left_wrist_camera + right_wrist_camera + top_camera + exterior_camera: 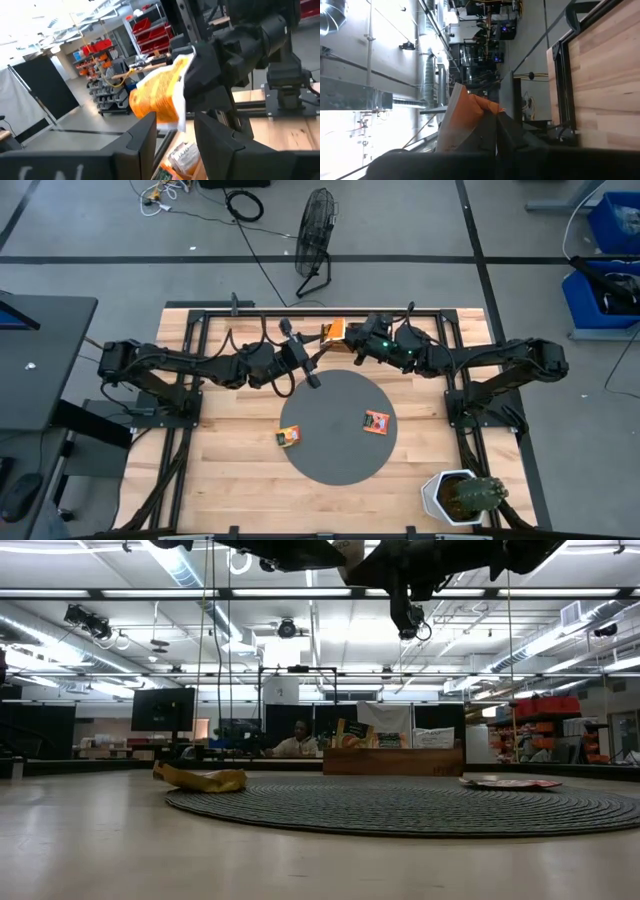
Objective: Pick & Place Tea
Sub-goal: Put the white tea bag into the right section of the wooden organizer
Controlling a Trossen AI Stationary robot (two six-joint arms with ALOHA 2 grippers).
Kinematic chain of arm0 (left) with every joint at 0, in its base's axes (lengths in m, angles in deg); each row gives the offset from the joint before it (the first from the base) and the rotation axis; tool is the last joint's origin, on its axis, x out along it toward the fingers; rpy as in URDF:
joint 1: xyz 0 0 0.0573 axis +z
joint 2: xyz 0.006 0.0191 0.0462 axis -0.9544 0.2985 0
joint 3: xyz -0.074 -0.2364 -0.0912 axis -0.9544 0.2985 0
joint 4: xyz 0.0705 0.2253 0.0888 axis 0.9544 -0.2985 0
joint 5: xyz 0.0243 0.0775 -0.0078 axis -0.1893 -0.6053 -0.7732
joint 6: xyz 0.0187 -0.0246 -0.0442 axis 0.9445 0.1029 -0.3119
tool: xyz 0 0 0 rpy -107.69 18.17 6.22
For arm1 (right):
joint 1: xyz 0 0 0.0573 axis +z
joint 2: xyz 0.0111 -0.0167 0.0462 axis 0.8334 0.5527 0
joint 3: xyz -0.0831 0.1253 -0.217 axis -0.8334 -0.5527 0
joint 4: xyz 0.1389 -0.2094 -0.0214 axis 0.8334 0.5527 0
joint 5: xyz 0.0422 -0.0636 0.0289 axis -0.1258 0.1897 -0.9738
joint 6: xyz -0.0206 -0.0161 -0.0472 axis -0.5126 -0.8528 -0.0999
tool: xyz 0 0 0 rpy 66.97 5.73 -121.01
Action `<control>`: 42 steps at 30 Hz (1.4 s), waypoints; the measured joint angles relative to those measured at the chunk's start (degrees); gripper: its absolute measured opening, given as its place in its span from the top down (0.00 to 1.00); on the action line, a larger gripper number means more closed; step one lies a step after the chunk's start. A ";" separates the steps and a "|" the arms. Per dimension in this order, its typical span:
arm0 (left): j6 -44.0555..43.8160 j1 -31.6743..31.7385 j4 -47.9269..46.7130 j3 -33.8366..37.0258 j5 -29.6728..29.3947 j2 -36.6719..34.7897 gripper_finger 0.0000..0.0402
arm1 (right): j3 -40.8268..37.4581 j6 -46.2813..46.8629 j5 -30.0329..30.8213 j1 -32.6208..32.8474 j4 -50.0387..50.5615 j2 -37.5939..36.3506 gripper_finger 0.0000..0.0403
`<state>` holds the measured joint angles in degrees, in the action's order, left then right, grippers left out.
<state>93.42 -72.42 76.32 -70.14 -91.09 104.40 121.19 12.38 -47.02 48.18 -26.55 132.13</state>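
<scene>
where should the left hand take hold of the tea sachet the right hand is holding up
Grip the free orange half of the tea sachet, the part sticking out away from the right hand, which is shut on its other edge. The left hand faces it with fingers partly open, so come straight on and close across the thin flat faces.

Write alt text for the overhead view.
Two dark arms meet above the back edge of a round grey mat, the right tool holding an orange tea sachet. Two more sachets lie on the mat.
</scene>
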 joint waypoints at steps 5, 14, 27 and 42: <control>-0.72 -0.04 0.11 0.00 -0.75 0.02 0.73 | 0.00 -0.17 0.02 0.06 0.22 0.00 1.00; -0.74 -0.04 0.02 0.00 -1.85 0.02 0.98 | 0.00 -0.19 -0.01 0.08 0.89 0.00 1.00; -11.12 0.00 -8.54 0.00 -3.34 -0.37 0.99 | -0.02 -13.42 -13.14 -0.63 1.79 0.00 0.77; -34.18 -0.04 -37.59 0.00 10.00 -6.74 1.00 | 10.22 -39.01 -25.91 -0.88 22.45 -1.05 0.62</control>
<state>59.24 -72.47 38.73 -70.14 -81.10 97.66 131.42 -26.63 -72.93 47.30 -4.10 131.08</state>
